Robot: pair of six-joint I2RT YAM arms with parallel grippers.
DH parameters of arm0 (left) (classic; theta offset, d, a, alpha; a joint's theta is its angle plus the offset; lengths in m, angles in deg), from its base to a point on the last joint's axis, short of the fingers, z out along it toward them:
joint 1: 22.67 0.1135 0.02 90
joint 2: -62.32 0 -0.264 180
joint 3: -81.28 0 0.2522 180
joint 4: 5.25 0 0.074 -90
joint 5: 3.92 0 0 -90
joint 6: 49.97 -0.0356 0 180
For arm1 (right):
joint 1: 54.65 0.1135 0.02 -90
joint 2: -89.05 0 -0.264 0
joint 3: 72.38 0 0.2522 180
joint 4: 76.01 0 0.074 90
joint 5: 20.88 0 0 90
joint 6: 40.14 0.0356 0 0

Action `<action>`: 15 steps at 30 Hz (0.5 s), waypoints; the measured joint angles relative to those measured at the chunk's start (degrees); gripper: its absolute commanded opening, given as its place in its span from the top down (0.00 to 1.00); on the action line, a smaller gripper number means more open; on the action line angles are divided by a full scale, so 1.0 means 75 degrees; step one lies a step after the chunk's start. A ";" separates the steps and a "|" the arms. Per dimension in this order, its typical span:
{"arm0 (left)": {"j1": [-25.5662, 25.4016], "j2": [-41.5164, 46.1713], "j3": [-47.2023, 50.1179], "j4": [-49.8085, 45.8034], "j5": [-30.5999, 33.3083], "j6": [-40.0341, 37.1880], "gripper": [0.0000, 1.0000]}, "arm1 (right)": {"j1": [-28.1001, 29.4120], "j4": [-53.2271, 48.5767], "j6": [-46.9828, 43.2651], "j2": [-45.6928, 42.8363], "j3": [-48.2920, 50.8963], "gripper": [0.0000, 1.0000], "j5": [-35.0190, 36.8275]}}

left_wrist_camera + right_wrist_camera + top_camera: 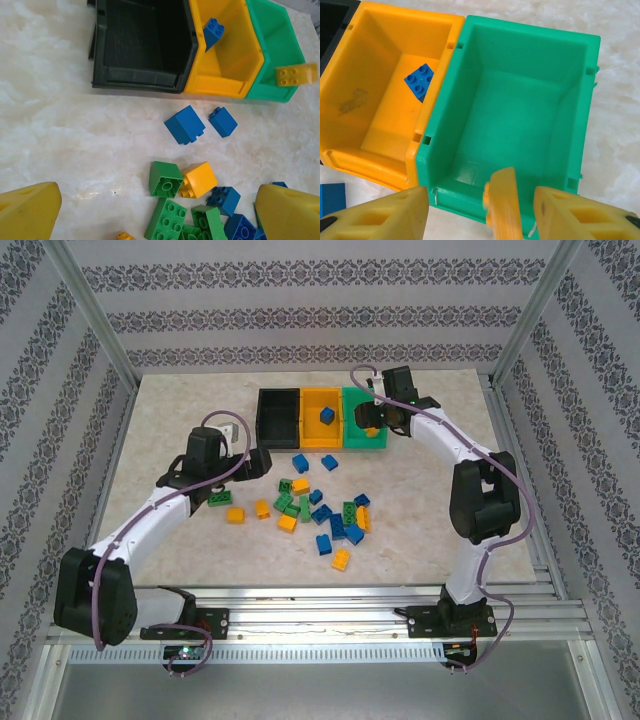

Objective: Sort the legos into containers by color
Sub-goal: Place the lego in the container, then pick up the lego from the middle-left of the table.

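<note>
Three containers stand in a row at the back: black (pixel 270 426), yellow-orange (pixel 311 436) and green (pixel 354 398). A blue lego (pixel 419 81) lies in the yellow-orange one. My right gripper (pixel 480 202) is open over the green bin's (pixel 520 105) near wall. A blurred yellow-orange lego (pixel 503 210) sits loose between its fingers, with a gap on each side. My left gripper (pixel 157 212) is open above bare table near the black bin's front left corner. Several blue, green and yellow-orange legos (pixel 320 510) lie scattered mid-table.
Two blue bricks (pixel 185 124) (pixel 223 121) lie apart in front of the bins. A green brick (pixel 217 502) and a yellow one (pixel 235 514) lie under the left arm. Metal frame posts and rails border the table. Bare marble lies left of the black bin (pixel 140 45).
</note>
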 measured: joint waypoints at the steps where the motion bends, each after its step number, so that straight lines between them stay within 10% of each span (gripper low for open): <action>1: 0.0003 0.0058 0.0012 -0.0041 0.0026 -0.0003 0.00 | 0.0000 0.0041 0.0015 -0.0009 0.0020 0.41 -0.0003; 15: 0.1521 -0.0227 0.0335 -0.1163 -0.0090 0.0478 0.01 | 0.0997 0.0527 0.0064 -0.2259 0.3110 0.39 0.0175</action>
